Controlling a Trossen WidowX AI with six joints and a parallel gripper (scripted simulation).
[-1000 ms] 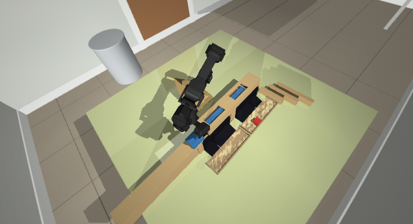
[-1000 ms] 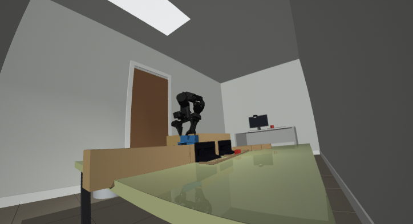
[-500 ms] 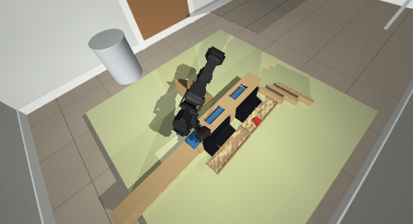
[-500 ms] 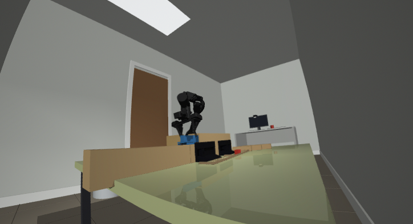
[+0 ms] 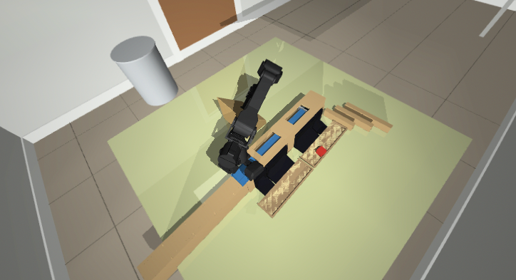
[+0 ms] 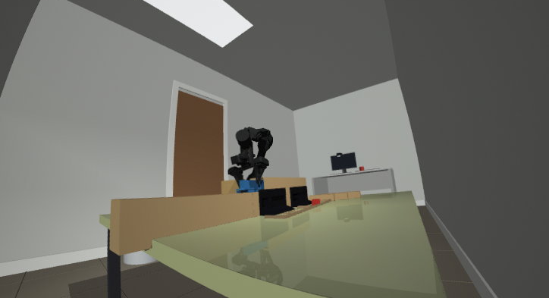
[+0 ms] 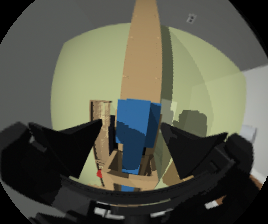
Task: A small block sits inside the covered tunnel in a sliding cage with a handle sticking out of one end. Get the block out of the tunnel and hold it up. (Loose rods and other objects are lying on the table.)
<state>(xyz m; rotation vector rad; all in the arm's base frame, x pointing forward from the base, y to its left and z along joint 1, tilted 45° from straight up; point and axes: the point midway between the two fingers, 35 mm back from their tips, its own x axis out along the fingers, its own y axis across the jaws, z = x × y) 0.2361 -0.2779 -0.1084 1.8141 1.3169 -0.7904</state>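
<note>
The wooden tunnel (image 5: 284,128) (image 6: 286,183) has two roof slots, with blue cage parts showing inside. The blue handle (image 5: 239,177) (image 6: 251,184) (image 7: 134,112) sticks out of its near end. A small red block (image 5: 321,151) (image 6: 315,201) (image 7: 99,174) lies outside the tunnel, on the far patterned tray (image 5: 333,130). My gripper (image 6: 248,183) (image 7: 132,123) is open and empty, pointing down over the handle. Its fingertips stand apart on either side of the handle's upper part. In the top view the arm hides part of the gripper. I see no block in the cage.
A long wooden beam (image 5: 202,213) (image 6: 184,215) (image 7: 141,55) runs from below the handle past the table edge. Black panels (image 5: 281,169) (image 6: 272,199) stand between the tunnel and the trays. Several wooden rods (image 5: 368,116) lie beyond the tunnel's far end. A wooden wedge (image 5: 225,111) lies behind the arm.
</note>
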